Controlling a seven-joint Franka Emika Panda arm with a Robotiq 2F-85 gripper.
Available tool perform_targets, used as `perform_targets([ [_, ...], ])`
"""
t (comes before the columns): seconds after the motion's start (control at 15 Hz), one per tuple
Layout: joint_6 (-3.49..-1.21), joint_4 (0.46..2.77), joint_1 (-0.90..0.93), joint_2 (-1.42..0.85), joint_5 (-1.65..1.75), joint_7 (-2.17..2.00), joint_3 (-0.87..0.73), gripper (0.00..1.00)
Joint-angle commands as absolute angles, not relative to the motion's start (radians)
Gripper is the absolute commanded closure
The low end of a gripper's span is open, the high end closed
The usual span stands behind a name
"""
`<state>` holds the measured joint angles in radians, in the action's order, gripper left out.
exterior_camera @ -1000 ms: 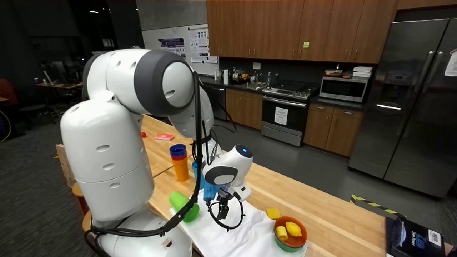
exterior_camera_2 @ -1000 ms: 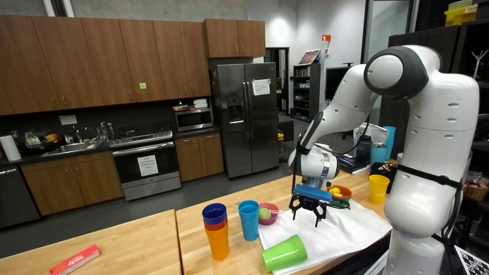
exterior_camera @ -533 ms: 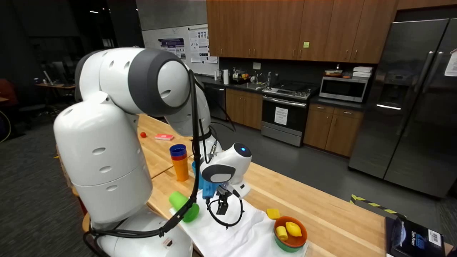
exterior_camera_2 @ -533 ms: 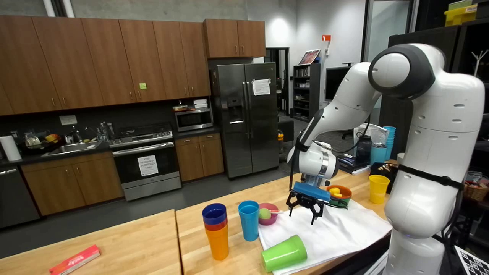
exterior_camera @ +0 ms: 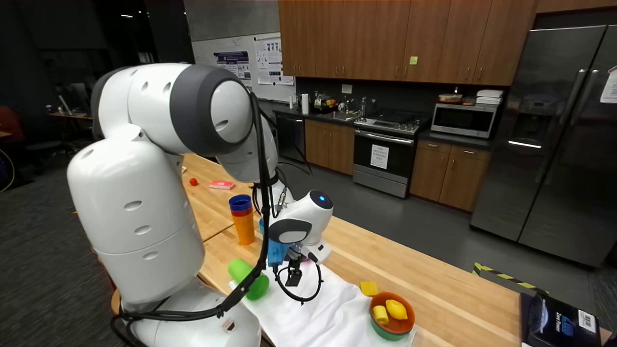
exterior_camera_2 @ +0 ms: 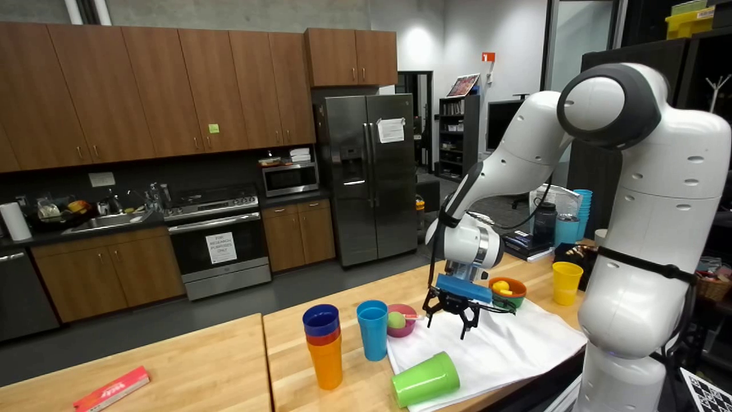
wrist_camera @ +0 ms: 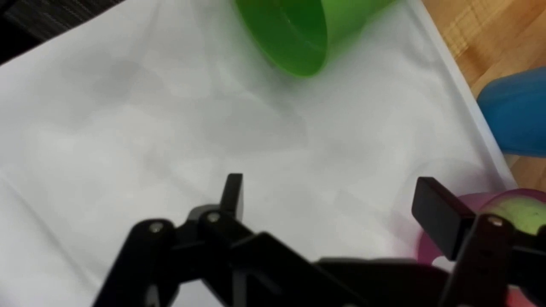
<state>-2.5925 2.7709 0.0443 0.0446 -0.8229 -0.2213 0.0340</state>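
In both exterior views, a white sheet (exterior_camera_2: 221, 248) on the oven door (exterior_camera_2: 191, 252) reads "FOR RESEARCH PURPOSES ONLY". At 4 o'clock in an exterior view, a black box (exterior_camera: 561, 322) bears lettering that looks like "Zone Power"; its barcode label (exterior_camera: 587, 319) is too small to read. At 1 o'clock in an exterior view, a red wall sign (exterior_camera_2: 488, 56) shows a white mark resembling a 1; the red box (exterior_camera_2: 112, 390) at 8 o'clock has illegible lettering.

The gripper (wrist_camera: 330, 189) had a matt finish. The white cloth (exterior_camera_2: 497, 349) looked soft and unshiny (faint creases roughened it), while the green cup (exterior_camera_2: 426, 379) was glossy plastic and the pink bowl (exterior_camera_2: 403, 333) smooth. The tabletop (exterior_camera: 434, 289) was smooth wood; the refrigerator (exterior_camera_2: 349, 223) looked metal.
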Motion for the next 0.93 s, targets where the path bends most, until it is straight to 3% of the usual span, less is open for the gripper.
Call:
perform_targets([
  [0.0, -2.556, 2.784, 0.057, 0.081, -0.822, -0.213, 0.048, 0.00],
  [0.87, -2.559, 2.784, 0.100, 0.079, -0.829, -0.227, 0.098, 0.00],
])
